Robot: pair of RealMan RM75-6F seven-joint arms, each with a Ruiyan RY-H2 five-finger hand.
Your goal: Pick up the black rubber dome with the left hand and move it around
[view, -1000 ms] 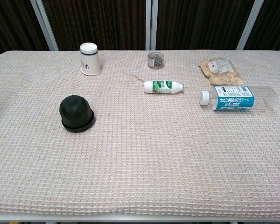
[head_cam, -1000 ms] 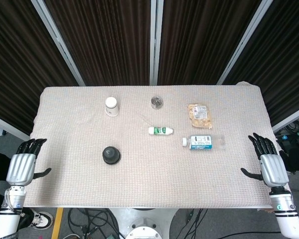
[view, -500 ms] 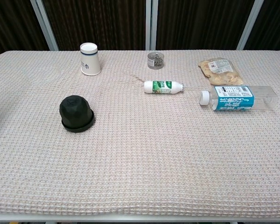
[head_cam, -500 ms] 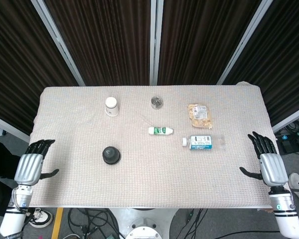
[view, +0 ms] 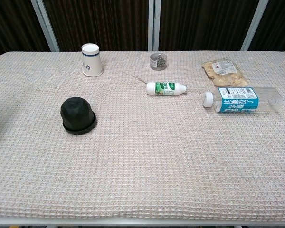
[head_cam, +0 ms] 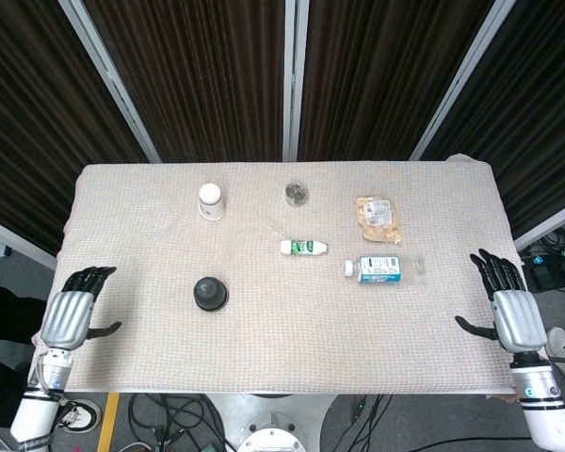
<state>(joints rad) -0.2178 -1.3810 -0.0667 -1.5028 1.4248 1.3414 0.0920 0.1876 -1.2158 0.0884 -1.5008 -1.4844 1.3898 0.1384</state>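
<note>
on cloth: black rubber dome (head_cam: 210, 293) alone; paper cup (head_cam: 211, 201) behind; left hand (head_cam: 69, 316) fingers spread, empty.

The table (view: 147, 190) is covered by a beige cloth with a rough waffle weave, slightly rumpled near twelve o'clock. The black rubber dome (view: 77, 115) at nine o'clock is seen as matt, faintly faceted rubber with a smooth rim. The upturned cup (view: 91, 60) at eleven o'clock looks like white matt paper. A small clear jar (view: 158, 61) at twelve o'clock appears glossy, with metallic bits inside. The small bottle (view: 166, 88) is of smooth white plastic, the large bottle (view: 242, 99) at three o'clock of clear glossy plastic with a printed label. The snack bag (view: 224, 70) is of shiny crinkled film. The left hand (head_cam: 72, 314) and right hand (head_cam: 508, 303) are clad in silver-grey shells with black matt fingers.
</note>
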